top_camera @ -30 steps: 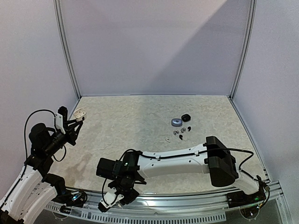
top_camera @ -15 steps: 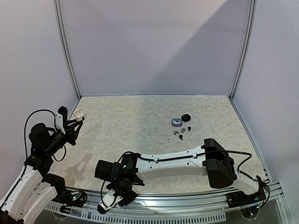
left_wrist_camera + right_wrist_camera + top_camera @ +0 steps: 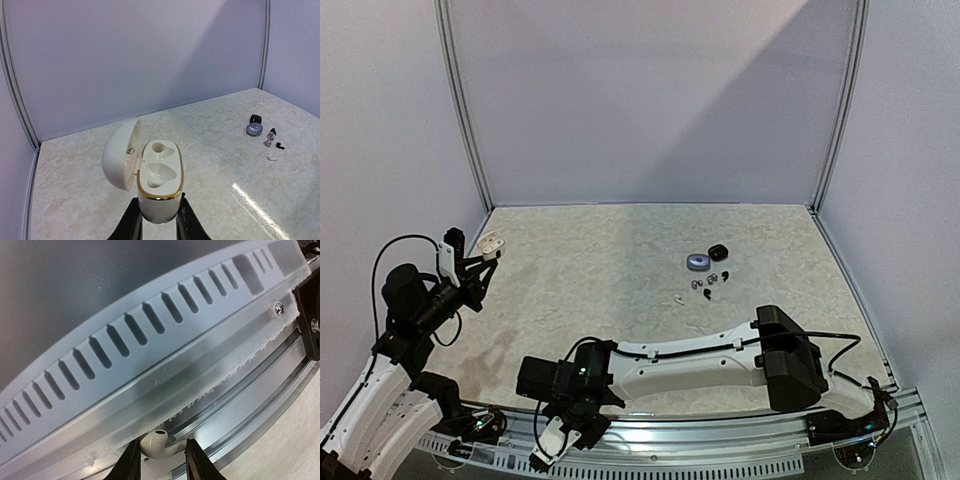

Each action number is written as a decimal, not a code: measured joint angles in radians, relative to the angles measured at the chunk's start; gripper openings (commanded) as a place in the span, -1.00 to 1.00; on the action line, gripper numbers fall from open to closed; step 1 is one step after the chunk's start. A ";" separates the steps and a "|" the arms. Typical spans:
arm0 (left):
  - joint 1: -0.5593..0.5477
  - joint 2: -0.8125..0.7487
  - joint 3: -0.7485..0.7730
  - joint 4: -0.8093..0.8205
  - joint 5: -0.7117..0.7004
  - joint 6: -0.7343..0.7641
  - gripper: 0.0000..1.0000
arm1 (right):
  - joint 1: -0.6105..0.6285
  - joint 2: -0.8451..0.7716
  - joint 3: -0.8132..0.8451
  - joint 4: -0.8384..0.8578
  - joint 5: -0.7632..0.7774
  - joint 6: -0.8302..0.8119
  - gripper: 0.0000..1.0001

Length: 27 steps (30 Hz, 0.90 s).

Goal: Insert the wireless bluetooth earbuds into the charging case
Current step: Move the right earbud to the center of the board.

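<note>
**Step in hand:** retrieve the white earbud [image 3: 158, 445]. It lies in the groove of the metal rail [image 3: 235, 390], off the near edge of the surface [image 3: 600, 290], at about 7 o'clock in the overhead view.

The right gripper [image 3: 163, 452] straddles the earbud with its jaws partly closed on either side. Whether the pads actually grip it cannot be told. Close squarely on the bulb, then lift straight up, clear of the groove walls.

The left gripper [image 3: 158, 212] is clenched on the base of the white case [image 3: 159, 175] at 9 o'clock. The lid [image 3: 120, 152] is open and both wells are empty.

**Obstructions:** the slotted cover [image 3: 150, 315] and the rail lips crowd the fingers.

**Other items:** a blue-grey case [image 3: 698, 262], a black case [image 3: 718, 250] and loose earbuds [image 3: 706, 284] lie at 2 o'clock, well apart from both grippers.
</note>
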 measured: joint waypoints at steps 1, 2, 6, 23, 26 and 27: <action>0.000 0.000 0.000 0.000 0.000 0.000 -1.00 | 0.002 0.000 0.001 0.000 0.006 -0.005 -0.38; 0.000 -0.001 0.000 0.000 0.000 0.000 -1.00 | 0.004 0.000 0.002 0.002 0.011 -0.008 -0.39; 0.000 -0.002 0.000 0.000 0.000 0.000 -1.00 | 0.006 0.000 0.002 0.010 0.018 -0.016 -0.38; 0.003 -0.002 0.000 0.000 -0.001 0.000 -1.00 | -0.012 0.012 -0.008 0.105 0.027 0.042 -0.58; 0.003 -0.002 0.000 0.000 -0.001 0.000 -1.00 | -0.020 0.010 -0.029 0.140 0.004 0.066 -0.61; 0.004 -0.002 0.000 0.000 -0.001 0.000 -1.00 | -0.022 0.006 -0.039 0.153 -0.004 0.072 -0.63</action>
